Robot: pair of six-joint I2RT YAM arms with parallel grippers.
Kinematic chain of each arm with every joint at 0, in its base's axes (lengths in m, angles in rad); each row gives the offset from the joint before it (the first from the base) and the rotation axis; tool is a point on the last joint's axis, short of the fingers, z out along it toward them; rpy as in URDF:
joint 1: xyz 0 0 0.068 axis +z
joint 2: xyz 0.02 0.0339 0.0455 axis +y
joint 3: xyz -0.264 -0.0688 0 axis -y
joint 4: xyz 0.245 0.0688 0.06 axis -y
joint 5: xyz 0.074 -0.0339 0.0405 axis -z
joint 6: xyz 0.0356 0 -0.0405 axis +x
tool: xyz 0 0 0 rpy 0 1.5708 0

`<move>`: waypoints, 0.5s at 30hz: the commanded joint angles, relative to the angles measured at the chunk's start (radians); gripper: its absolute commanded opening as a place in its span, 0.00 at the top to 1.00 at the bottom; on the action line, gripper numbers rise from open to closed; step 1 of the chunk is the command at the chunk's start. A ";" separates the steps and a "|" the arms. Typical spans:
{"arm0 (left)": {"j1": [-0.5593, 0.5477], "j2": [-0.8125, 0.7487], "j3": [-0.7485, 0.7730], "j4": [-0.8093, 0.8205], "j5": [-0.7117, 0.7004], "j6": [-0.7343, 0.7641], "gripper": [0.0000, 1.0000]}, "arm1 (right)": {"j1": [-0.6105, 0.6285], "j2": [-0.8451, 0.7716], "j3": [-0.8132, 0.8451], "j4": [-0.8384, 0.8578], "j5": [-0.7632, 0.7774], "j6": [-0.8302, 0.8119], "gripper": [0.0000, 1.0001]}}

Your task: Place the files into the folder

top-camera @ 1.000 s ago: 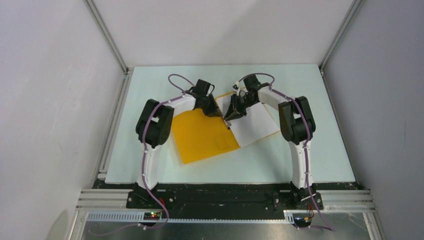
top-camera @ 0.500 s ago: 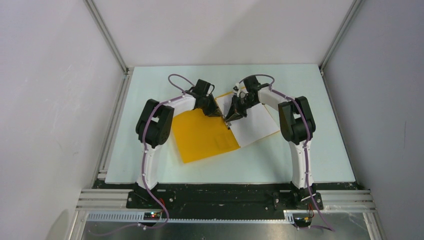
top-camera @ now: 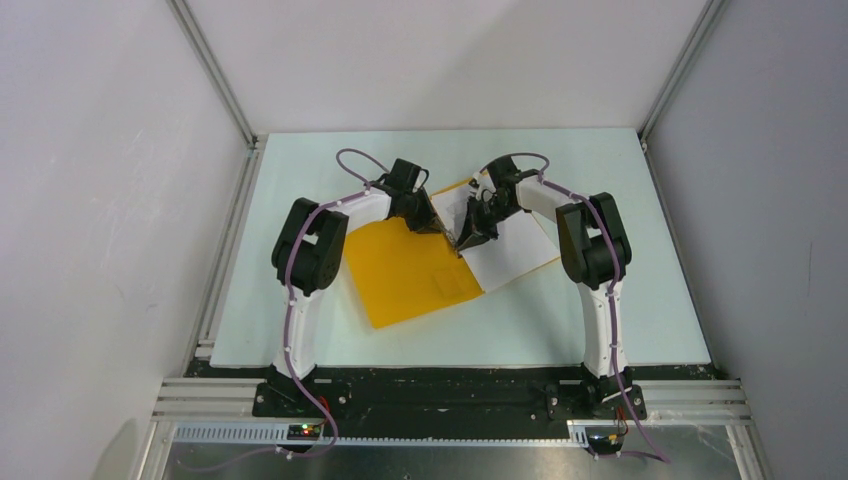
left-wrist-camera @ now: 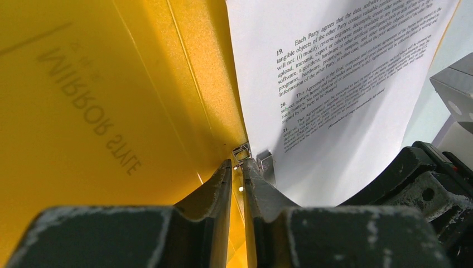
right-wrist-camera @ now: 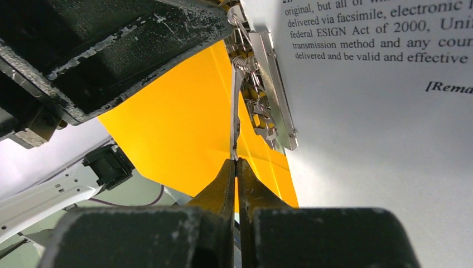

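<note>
folder [top-camera: 410, 272] open, papers [top-camera: 515, 250] on its right half, left gripper [left-wrist-camera: 239, 169] pinching its middle fold, right gripper [right-wrist-camera: 235, 166] clamped tight on its metal clip [right-wrist-camera: 277, 89]

White arm links [top-camera: 600, 335], black joints [top-camera: 590, 240], purple cables [top-camera: 352, 151], scuffed black gripper fingers [left-wrist-camera: 215, 192]

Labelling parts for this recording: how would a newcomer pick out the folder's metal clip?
On the pale table, an orange-yellow card folder lies open near the middle. Along its fold sits the silver metal spring clip, at the edge of the white printed sheet; it is the only shiny metal part among card and paper.
</note>
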 commanded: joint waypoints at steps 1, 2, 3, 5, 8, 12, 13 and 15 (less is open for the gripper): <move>0.003 0.028 0.013 -0.008 -0.012 0.000 0.82 | -0.003 0.026 -0.012 -0.021 0.177 -0.055 0.99; 0.004 0.029 0.012 -0.007 -0.011 0.000 0.82 | 0.001 0.028 -0.010 -0.023 0.181 -0.061 1.00; 0.004 0.030 0.012 -0.008 -0.011 -0.001 0.82 | 0.003 0.033 -0.007 -0.024 0.195 -0.064 1.00; 0.004 0.030 0.011 -0.008 -0.011 -0.001 0.82 | 0.008 0.037 -0.005 -0.027 0.215 -0.069 1.00; 0.004 0.033 0.011 -0.007 -0.009 -0.001 0.82 | 0.012 0.044 -0.002 -0.032 0.244 -0.078 1.00; 0.003 0.033 0.007 -0.007 -0.006 -0.002 0.82 | 0.012 0.043 0.004 -0.039 0.301 -0.091 1.00; 0.005 0.034 0.006 -0.008 -0.005 -0.003 0.82 | 0.010 0.042 0.007 -0.042 0.310 -0.092 1.00; 0.004 0.035 0.001 -0.008 -0.003 -0.004 0.82 | 0.009 0.039 0.009 -0.044 0.335 -0.097 1.00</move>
